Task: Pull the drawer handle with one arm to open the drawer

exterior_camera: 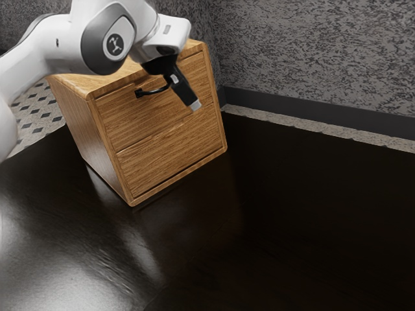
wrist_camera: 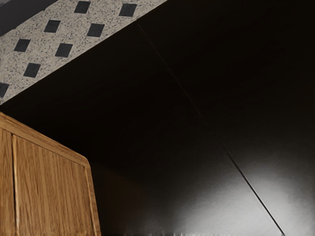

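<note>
Glossy dark table up front; on it, toward the exterior view's left, sits the wooden cabinet, turned at an angle; the top drawer has a black curved handle; the gripper is right at the handle's far end, honestly can't tell if the jaws are open or closed; grey speckled wall behind; the wrist view catches a cabinet corner and diamond-pattern floor.
</note>
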`<state>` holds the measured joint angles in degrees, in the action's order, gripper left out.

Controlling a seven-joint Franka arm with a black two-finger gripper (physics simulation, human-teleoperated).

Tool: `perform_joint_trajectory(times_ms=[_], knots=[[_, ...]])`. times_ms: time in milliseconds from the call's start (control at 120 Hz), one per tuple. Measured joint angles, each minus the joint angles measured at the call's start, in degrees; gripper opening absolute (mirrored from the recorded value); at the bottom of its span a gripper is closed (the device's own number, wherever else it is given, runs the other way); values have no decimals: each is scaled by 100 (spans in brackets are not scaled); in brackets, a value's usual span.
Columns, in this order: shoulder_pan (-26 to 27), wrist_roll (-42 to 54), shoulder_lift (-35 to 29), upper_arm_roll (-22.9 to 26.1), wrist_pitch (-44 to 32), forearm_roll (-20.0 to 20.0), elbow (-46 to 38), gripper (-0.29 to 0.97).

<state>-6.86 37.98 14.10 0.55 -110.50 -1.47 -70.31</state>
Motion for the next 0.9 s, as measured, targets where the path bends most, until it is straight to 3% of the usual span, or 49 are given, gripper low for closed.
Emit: perform_joint_trajectory(times_ms=[658, 900], knots=[[-102, -929, -58, -239, 86, 294, 15, 68], [26, -1123, 49, -178, 81, 787, 44, 68]])
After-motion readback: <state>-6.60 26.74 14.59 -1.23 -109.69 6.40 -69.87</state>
